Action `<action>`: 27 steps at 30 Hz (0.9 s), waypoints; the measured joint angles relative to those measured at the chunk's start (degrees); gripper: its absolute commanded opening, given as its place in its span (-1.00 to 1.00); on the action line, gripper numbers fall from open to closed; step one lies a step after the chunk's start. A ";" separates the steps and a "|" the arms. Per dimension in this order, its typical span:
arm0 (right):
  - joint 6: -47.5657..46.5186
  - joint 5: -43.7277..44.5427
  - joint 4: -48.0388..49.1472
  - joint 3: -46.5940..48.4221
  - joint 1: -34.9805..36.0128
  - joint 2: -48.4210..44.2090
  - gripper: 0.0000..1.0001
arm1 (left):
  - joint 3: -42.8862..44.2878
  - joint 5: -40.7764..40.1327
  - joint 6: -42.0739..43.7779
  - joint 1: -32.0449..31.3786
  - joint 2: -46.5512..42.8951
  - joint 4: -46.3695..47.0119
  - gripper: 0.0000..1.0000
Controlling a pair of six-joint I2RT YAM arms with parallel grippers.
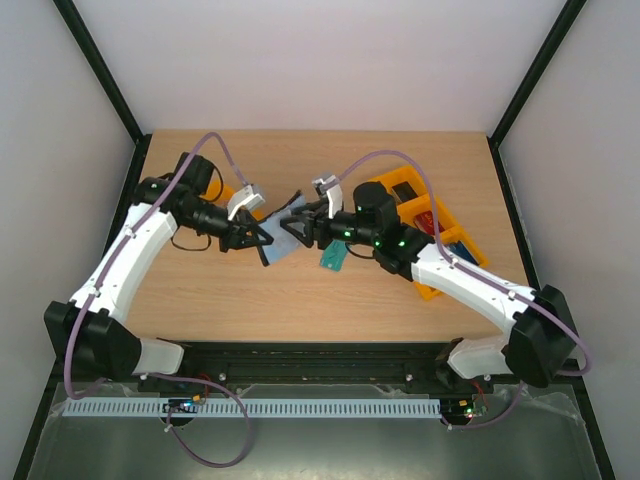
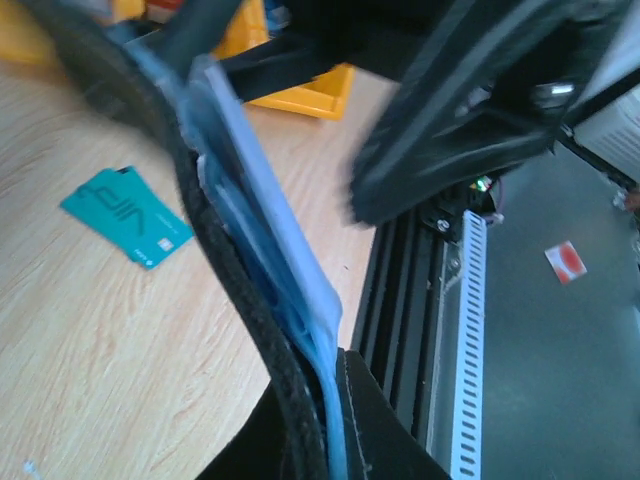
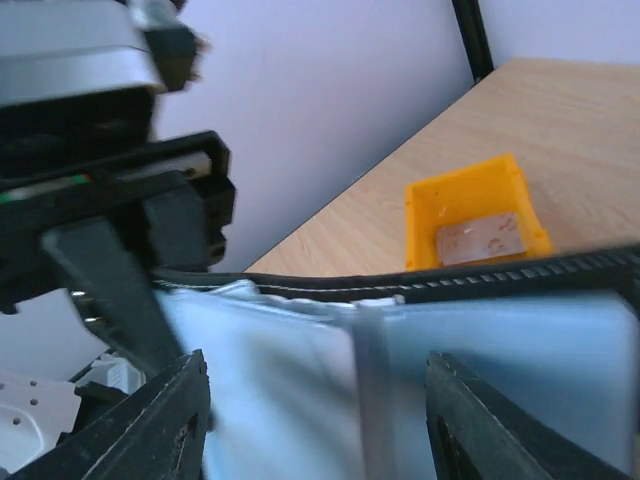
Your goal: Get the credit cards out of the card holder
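As seen from above, shows the left claw [image 1: 260,239] clamped shut on the small black rectangular folding card holder [image 1: 286,238] with blue-grey inner faces, held up off the light wooden desk [image 1: 300,310] near its middle. Puts the right claw [image 1: 304,228] just at 3 o'clock of the card holder, nose to nose with the left one, its black fingers [image 3: 150,430] spread apart and pinching nothing. From the right wrist view, looks straight onto the pale inner face framed between them. Finds one thin teal-green rectangular plastic credit card [image 1: 334,260] lying flat on the desk at about 5 o'clock from the right claw, near it and apart from the card holder. Lies printed side up, with long axis running roughly from 7 to 1 o'clock. Sets the card holder's own long axis much the same way, 7 to 1 o'clock, with opened faces turned toward 3 o'clock, so toward the right arm. Cannot tell whether another card sits in the blue-grey pockets: no teal edge shows in either wrist view. Judges the right arm the nearer and the only free one for any further pull, reaching toward 9 o'clock into the opened faces.
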 measured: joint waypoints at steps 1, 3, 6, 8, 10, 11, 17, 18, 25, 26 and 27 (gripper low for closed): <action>0.52 -0.66 0.46 -0.26 0.02 0.66 0.17 | 0.35 0.46 1.49 -0.48 0.00 -1.29 -0.95; 1.38 -1.99 1.31 -0.72 0.02 1.75 0.12 | 0.87 1.27 4.17 -1.01 0.00 -3.80 -0.95; 1.95 -4.57 2.16 -1.16 0.02 2.27 -0.25 | 1.25 1.92 6.97 -1.14 0.00 -6.56 -0.95; 2.51 -6.99 3.30 -1.46 0.02 2.27 -0.49 | 1.25 2.23 8.15 -1.09 0.00 -7.69 -0.95; 2.73 -9.49 4.20 -1.77 -0.04 2.27 -0.65 | 1.27 2.47 8.83 -1.14 0.00 -8.50 -0.95; 2.82 -10.54 4.52 -1.90 -0.15 2.29 -0.72 | 1.27 2.60 8.94 -1.14 0.00 -8.85 -0.95; 3.89 -17.70 7.74 -3.30 -1.75 2.47 -0.97 | 1.27 1.62 9.03 -0.76 -0.04 -11.47 -0.76; 4.00 -18.73 8.35 -3.32 -1.81 2.47 -0.97 | 1.27 1.49 9.05 -0.72 -0.04 -11.58 -0.75; 4.13 -24.22 11.85 -3.37 -1.31 2.47 -0.97 | 1.29 4.74 9.99 -0.09 -0.04 -11.67 -0.68; 4.28 -25.03 12.11 -3.37 -1.31 2.47 -0.97 | 1.33 5.51 10.16 -0.09 -0.04 -11.69 -0.68; 4.48 -25.66 12.37 -3.37 -1.31 2.49 -0.97 | 1.38 6.03 10.34 -0.09 -0.04 -11.69 -0.70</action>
